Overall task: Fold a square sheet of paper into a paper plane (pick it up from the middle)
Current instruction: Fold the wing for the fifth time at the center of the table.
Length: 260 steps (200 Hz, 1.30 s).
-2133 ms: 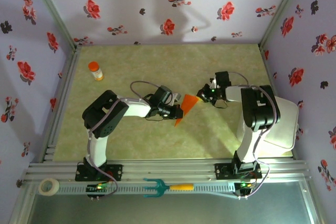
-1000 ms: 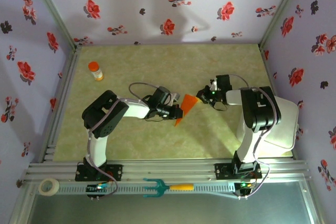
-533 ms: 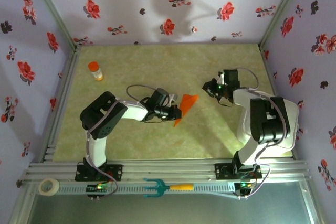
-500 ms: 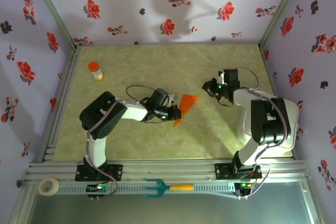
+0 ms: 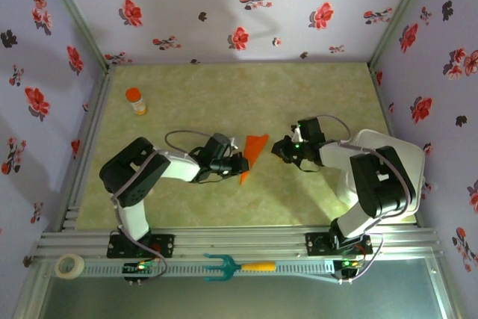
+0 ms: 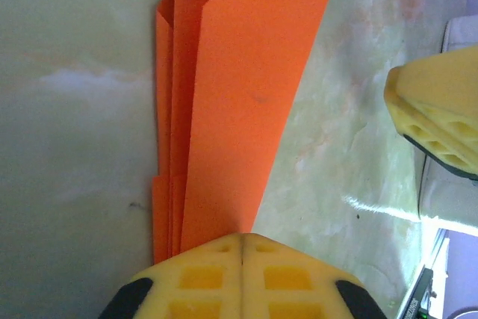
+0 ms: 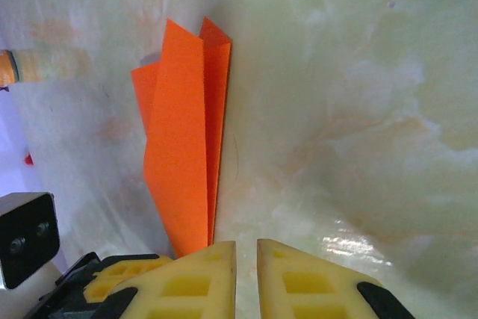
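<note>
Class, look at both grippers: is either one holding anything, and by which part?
The left gripper is shut on the folded orange paper, pinching its narrow pointed end. The right gripper, slightly parted, holds nothing.

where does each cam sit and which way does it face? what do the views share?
Top external: above and behind the bases, looking down on the green marbled tabletop; both arms, left gripper and right gripper flanking the folded orange-red paper.
Left wrist: on the left arm, looking along its shut yellow fingers at the paper they pinch.
Right wrist: on the right arm, facing the paper past its slightly parted fingers.
Shared: all show the paper; each wrist view catches the other gripper.
</note>
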Motion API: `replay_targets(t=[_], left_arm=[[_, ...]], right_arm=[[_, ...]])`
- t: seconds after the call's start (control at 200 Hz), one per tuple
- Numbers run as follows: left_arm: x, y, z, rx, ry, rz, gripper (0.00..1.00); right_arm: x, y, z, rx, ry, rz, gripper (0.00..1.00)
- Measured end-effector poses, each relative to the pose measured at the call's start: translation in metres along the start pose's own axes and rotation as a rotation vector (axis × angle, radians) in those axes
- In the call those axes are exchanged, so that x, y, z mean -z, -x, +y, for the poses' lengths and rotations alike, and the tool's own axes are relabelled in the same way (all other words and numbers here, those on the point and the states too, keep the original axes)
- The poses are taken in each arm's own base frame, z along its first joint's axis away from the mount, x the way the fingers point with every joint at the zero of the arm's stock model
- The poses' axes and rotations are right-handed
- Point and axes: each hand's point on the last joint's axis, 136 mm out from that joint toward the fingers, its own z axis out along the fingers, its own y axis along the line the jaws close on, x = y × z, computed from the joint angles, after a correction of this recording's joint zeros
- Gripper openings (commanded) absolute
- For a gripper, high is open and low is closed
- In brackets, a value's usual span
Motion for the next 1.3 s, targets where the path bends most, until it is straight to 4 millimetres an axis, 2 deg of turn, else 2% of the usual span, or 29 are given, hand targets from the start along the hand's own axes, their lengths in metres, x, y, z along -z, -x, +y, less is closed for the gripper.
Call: replay_targets(t=[0.055,0.29,0.58,0.91,1.3], left_arm=[[0.004,0.002,-0.004,-0.007,-0.005,-0.011,0.16],[0.026,0.019,-0.026,-0.050,-0.040,-0.074,0.20],[0.034,0.029,0.001,-0.013,0.022,-0.074,0.25],[0.027,0.013,0.016,0.002,0.045,0.007,0.29],[0.024,0.010,0.017,0.004,0.048,0.045,0.35]], right_arm=[[0.000,-0.003,0.004,0.007,0.007,0.003,0.18],[-0.004,-0.014,0.016,0.025,0.026,0.019,0.21],[-0.011,-0.028,0.026,0.035,0.038,0.045,0.22],[-0.016,-0.034,0.024,0.026,0.027,0.066,0.24],[-0.017,-0.036,0.024,0.028,0.029,0.068,0.25]])
